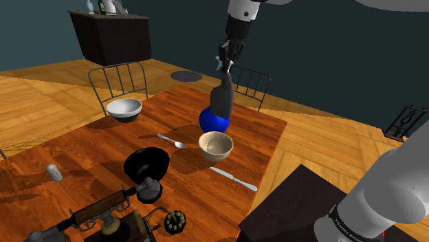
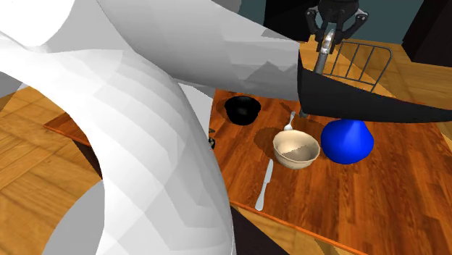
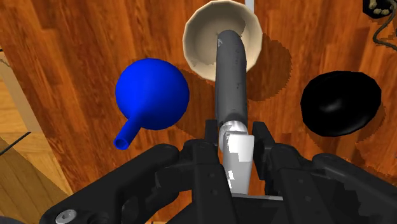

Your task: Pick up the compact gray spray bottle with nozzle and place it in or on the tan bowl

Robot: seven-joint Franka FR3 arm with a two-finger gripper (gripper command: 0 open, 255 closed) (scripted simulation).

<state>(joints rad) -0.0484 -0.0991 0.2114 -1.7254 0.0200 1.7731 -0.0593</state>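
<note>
Gray spray bottle [image 3: 230, 83] hangs clasped in end effector [image 3: 236, 137] (over tan bowl [image 3: 198, 44])

A dark gray spray bottle [image 1: 221, 98], clasped at its pale nozzle by the gripper [image 1: 224, 65], hung base-down above the table [image 1: 82, 158], near a tan bowl [image 1: 215, 155] standing upright and empty.
</note>
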